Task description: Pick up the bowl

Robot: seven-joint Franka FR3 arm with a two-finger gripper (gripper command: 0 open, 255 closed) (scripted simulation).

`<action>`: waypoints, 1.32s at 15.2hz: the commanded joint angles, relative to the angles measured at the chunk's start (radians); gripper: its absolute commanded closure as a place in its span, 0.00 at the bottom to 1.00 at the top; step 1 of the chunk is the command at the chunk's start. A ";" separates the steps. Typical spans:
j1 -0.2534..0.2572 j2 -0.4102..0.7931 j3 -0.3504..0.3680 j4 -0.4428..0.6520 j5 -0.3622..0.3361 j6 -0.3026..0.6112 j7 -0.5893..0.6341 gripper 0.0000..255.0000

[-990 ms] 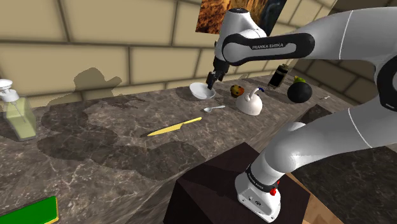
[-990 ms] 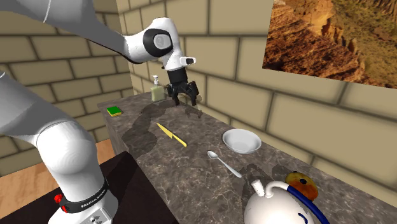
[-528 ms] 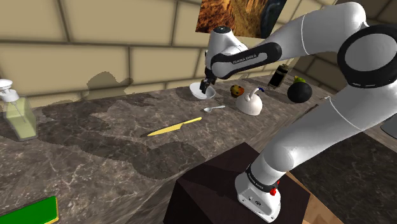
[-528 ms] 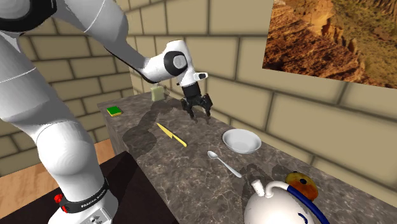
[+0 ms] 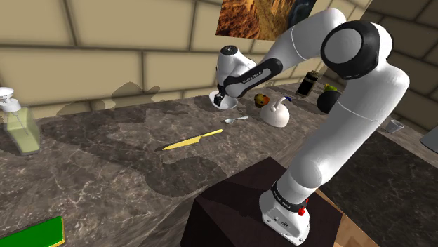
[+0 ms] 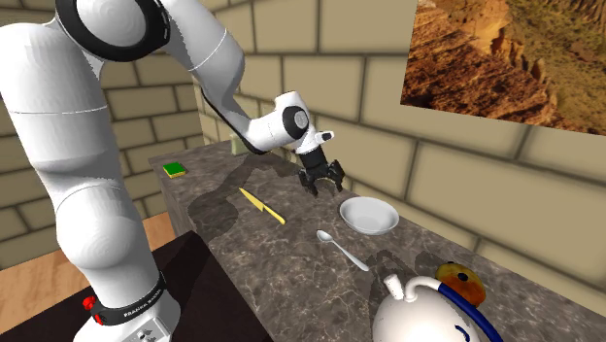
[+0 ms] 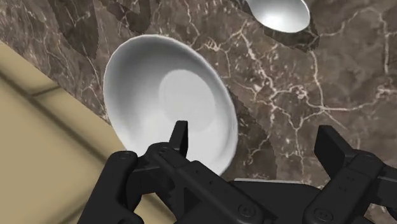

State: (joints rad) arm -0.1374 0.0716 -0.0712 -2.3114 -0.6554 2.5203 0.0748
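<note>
The big white arm (image 5: 358,112) goes up from its dark box (image 5: 224,210) and bends down to the far side of the brown stone counter (image 5: 105,161). Its black gripper (image 5: 220,97) is low at the white bowl (image 5: 227,104) by the brick wall, hiding part of it; I cannot tell if they touch. A little spoon (image 5: 237,120) lies near the bowl; a white teapot (image 5: 275,114) stands just beside the spoon; a yellow knife (image 5: 191,140) lies in the middle of the counter. A soap bottle (image 5: 20,130) stands far off at the shoulder view's left; a green sponge (image 5: 31,233) sits at the near corner.
</note>
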 commanded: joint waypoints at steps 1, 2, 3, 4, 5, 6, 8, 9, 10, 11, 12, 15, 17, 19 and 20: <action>-0.003 0.076 -0.010 0.050 -0.062 0.030 0.033 0.00; -0.003 0.115 -0.018 0.078 -0.092 0.043 0.049 0.00; -0.002 0.154 -0.026 0.107 -0.119 0.055 0.064 0.00; 0.000 0.193 -0.034 0.137 -0.146 0.067 0.079 0.00; 0.002 0.232 -0.043 0.169 -0.171 0.077 0.092 0.00; 0.004 0.258 -0.050 0.191 -0.186 0.083 0.100 0.00; 0.008 0.279 -0.057 0.193 -0.203 0.099 0.121 0.00; 0.010 0.290 -0.060 0.195 -0.211 0.107 0.132 0.00; 0.012 0.301 -0.064 0.196 -0.220 0.115 0.143 0.00; 0.014 0.312 -0.067 0.198 -0.229 0.123 0.154 0.00; 0.016 0.324 -0.071 0.201 -0.237 0.131 0.165 0.00; 0.019 0.342 -0.076 0.204 -0.251 0.143 0.183 0.00; 0.019 0.340 -0.075 0.204 -0.249 0.141 0.182 1.00; 0.019 0.340 -0.076 0.204 -0.250 0.141 0.182 1.00; 0.019 0.340 -0.076 0.204 -0.250 0.141 0.182 1.00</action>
State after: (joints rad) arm -0.1180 0.4109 -0.1467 -2.1075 -0.9049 2.6614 0.2563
